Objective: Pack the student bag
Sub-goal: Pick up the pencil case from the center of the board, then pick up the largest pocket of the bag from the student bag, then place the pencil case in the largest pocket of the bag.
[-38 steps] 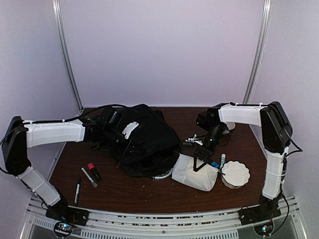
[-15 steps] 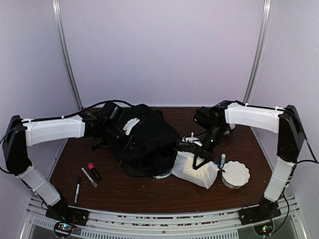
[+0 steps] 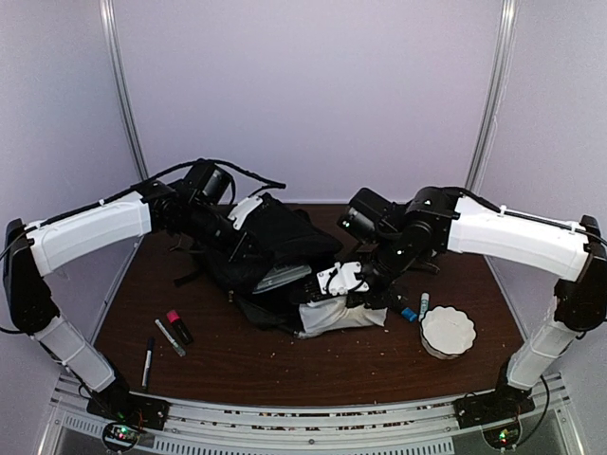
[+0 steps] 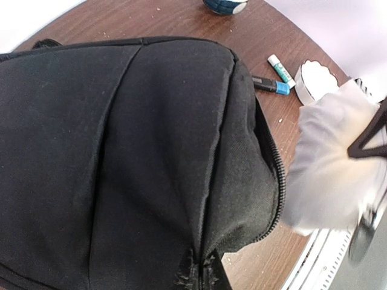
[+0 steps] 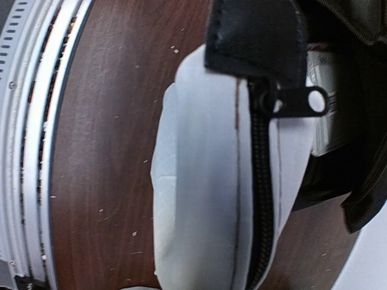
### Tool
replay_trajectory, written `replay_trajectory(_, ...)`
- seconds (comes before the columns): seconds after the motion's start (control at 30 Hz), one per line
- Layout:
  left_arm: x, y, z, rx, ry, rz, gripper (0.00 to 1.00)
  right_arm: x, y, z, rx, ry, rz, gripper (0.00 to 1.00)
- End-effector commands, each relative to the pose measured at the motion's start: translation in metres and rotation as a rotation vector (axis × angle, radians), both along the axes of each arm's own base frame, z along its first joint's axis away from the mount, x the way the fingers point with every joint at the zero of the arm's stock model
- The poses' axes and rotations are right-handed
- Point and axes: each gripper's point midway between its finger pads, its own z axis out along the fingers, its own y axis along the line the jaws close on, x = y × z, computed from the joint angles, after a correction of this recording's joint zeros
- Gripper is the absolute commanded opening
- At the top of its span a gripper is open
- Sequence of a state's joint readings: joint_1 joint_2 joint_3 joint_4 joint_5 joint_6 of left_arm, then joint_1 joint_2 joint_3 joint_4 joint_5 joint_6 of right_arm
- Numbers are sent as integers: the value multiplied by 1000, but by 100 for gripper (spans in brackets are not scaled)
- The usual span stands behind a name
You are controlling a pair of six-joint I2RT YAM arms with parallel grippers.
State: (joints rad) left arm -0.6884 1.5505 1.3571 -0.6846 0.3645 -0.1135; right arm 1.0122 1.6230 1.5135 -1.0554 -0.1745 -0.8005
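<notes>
Lifting the bag [image 3: 275, 242], mid table [image 3: 237, 365], by its top edge with left gripper [image 3: 226, 227] (jaws buried in fabric, can't tell) so the mouth gapes; right gripper [image 3: 365, 280], clamped on white pouch [image 3: 332, 315], aims it there.

The top view has soft, even light and no hard glare. The pale walls [image 3: 313, 95] look a little purple, and the picture is a bit grainy. The black bag [image 3: 275, 251] is so dark that its folds hardly show. A faint shadow lies on the brown counter [image 3: 237, 355] at the bag's 6 o'clock side.

In the left wrist view the white pouch [image 4: 326, 175] at 3 o'clock is smeared with blur. The corner at 1 o'clock is washed out white.

In the right wrist view the pouch looks soft, and the rails [image 5: 33, 121] at 9 o'clock bend.
</notes>
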Motion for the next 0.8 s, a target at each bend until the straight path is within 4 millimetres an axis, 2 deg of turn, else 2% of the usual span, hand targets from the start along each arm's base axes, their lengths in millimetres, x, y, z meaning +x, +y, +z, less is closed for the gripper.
replay_trajectory(0.0, 4, -9, 54, -94, -106, -48, 0, 31, 39, 58, 163, -366, 63, 0)
replay_trajectory(0.13, 1, -9, 66, -100, -117, -69, 0, 35, 66, 69, 244, -461, 91, 0)
replay_trajectory(0.3, -5, -7, 79, -108, -139, -92, 0, 57, 94, 58, 298, -578, 58, 0)
replay_trajectory(0.43, -11, -3, 89, -122, -165, -108, 0, 79, 109, 42, 308, -675, 14, 0)
replay_trajectory(0.6, -17, -3, 98, -148, -176, -144, 0, 97, 130, 28, 383, -779, -14, 0)
replay_trajectory(0.77, -26, -3, 103, -156, -163, -182, 0, 117, 142, 35, 480, -950, -77, 0)
